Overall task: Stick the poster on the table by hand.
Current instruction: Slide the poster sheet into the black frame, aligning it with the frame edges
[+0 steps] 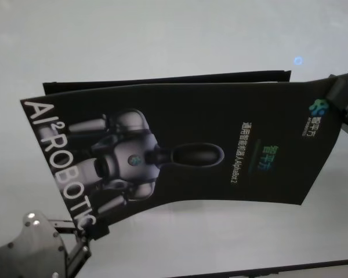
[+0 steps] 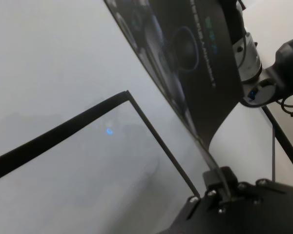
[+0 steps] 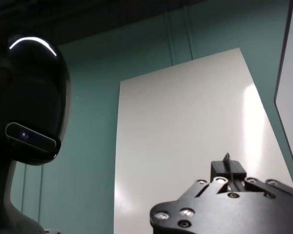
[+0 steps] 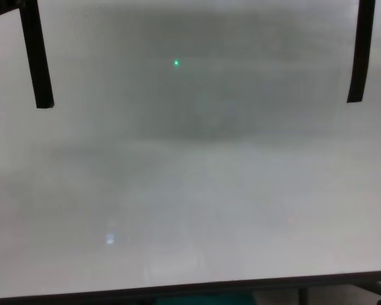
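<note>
We hold the poster [image 1: 180,139] stretched in the air above the tabletop [image 1: 162,35], its long axis running roughly from 9 o'clock to 3 o'clock in the head view. Our left claw [image 1: 84,231] is clenched on the corner at 7 o'clock, by the "ROBOTIC" lettering, and our right claw [image 1: 339,92] grips the opposite corner at 2 o'clock. The sheet sags between the two claws and its dark reflection lies on the tabletop beneath, so we judge it not yet touching. The next move, we think, is a level descent, keeping both corners taut so the sheet lands flat.
</note>
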